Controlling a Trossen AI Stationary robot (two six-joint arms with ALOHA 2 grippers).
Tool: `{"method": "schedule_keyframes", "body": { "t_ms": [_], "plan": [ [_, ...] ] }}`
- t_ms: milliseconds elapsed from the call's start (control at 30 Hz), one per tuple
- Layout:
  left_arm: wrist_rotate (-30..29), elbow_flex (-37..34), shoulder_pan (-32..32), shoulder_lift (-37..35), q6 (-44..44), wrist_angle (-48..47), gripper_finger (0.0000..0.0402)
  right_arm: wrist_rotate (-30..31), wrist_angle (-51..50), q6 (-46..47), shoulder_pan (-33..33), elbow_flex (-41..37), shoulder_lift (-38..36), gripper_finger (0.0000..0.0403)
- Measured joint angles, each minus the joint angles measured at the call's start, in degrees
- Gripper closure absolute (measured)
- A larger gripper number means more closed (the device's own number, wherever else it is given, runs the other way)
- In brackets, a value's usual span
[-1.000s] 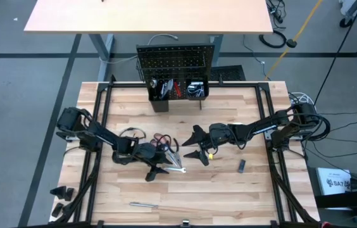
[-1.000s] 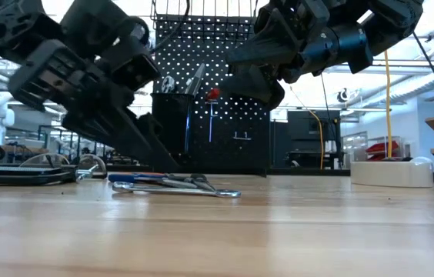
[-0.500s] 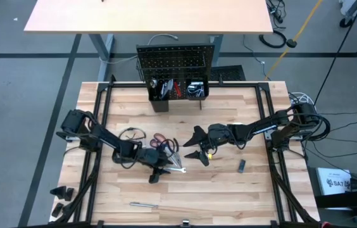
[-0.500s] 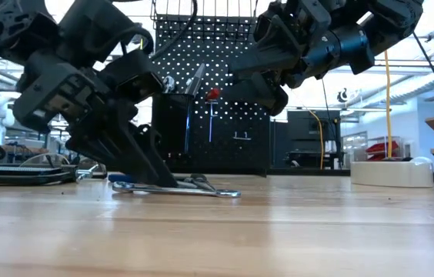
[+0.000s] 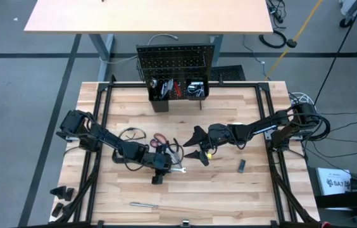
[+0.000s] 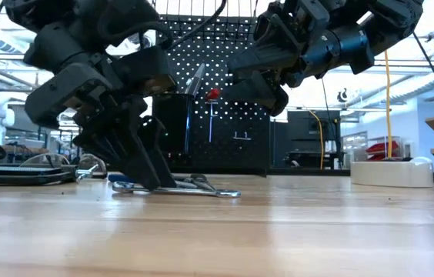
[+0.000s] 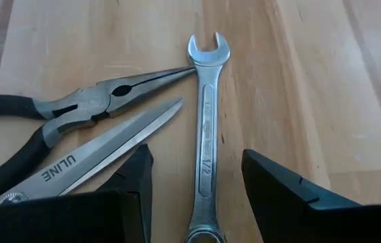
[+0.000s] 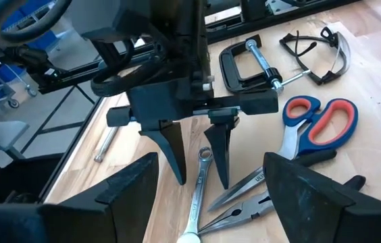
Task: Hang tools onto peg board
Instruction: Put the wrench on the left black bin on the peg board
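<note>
Your left pincer (image 8: 197,158) stands spread wide, one finger on each side of the wrench (image 7: 204,142), tips down at the surface (image 5: 229,190). The wrench lies flat near mid-surface, long axis running straight out from the pincer, open-end jaw pointing away. Pliers (image 7: 75,111) and scissors (image 8: 312,128) lie just beside it. Your right pincer (image 5: 194,144) hovers nearby, wide and empty.

The left claw (image 6: 144,165) reaches down to the worktop (image 6: 278,231), its fingers (image 6: 149,158) spread over a silver wrench (image 6: 194,191). The right claw (image 6: 259,73) hangs open above. The peg board (image 6: 225,92) stands upright at the worktop's far edge.
</note>
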Motion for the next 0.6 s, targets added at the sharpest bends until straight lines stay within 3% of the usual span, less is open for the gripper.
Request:
{"method": "schedule_keyframes", "body": {
  "t_ms": [233, 600],
  "plan": [
    [-3.93, 1.63, -2.24, 5.02, 1.64, -0.71, 0.0272, 0.11, 0.11, 0.00, 0.00, 0.00, 0.00, 0.0142],
    [-6.48, 1.84, -3.41, 5.19, 2.78, -0.87, 0.0396, 0.09, 0.45, 0.00, 0.00, 0.00, -0.02, 0.0142]
  ]
}}
